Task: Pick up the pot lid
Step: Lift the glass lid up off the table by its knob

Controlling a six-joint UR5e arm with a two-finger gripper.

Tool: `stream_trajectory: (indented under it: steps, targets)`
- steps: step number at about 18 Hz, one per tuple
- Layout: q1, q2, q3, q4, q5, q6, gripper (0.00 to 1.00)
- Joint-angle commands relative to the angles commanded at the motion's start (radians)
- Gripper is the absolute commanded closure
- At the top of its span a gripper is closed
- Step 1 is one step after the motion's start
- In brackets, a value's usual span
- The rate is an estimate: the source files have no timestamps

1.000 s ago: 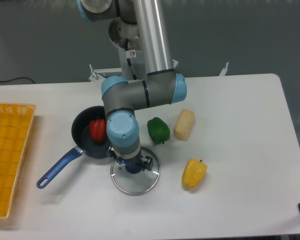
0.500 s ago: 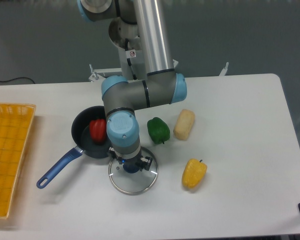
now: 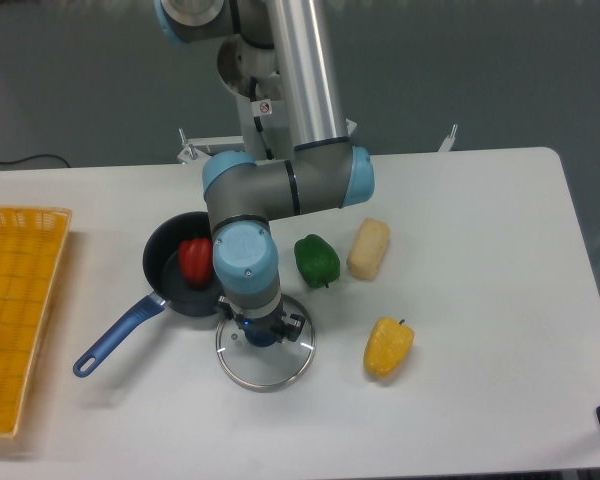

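The arm covers part of the black pan and the pot lid's far edge. Whether the gripper, over the blue knob, grasps it, I cannot tell. The lid, see-through and silvery-rimmed, sits just beside the pan.

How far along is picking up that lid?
Reaching looks done: the claw is down at the blue knob on the lid. In hand: the grip, though I can't tell whether it's closed. Left: lifting, since the lid seems to lie on the table.
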Motion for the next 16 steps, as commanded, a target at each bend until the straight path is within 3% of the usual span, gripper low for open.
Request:
stream_trajectory:
  steps: [3, 7, 16]
  targets:
    - [0.002, 0.005, 0.021, -0.017, 0.002, 0.003, 0.55]
    - [0.008, 0.043, 0.077, -0.147, -0.002, 0.130, 0.56]
    - [0.020, 0.089, 0.078, -0.160, -0.011, 0.169, 0.55]
